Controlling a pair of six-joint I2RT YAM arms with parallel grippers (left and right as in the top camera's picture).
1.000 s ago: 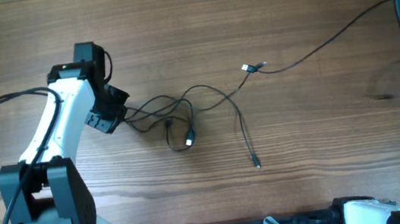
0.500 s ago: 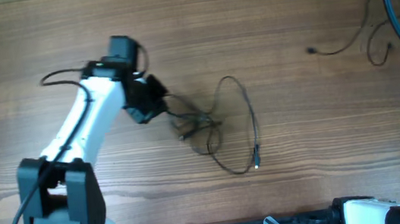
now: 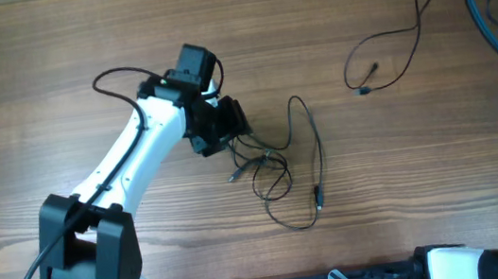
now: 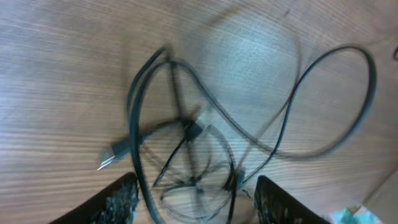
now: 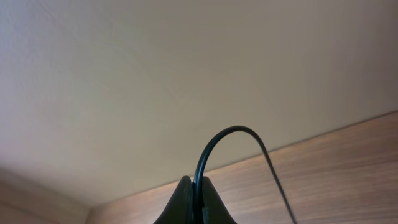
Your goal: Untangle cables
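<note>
We can read no words, numbers, brand marks or signs in any view: nothing on the cables (image 3: 261, 160), nothing on the white arm (image 3: 136, 149), and nothing on the wooden table (image 3: 48, 50).

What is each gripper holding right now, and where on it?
Right gripper pinches one cable at a bend in its wire. Left gripper is open, straddling the tangle.

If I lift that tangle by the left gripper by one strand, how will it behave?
Probably floppy: the tangle lies in loose curls, so it should sag and trail. Likely light: the strand pinched in the right gripper arches freely. Loops cross, so neighbours may drag along.
</note>
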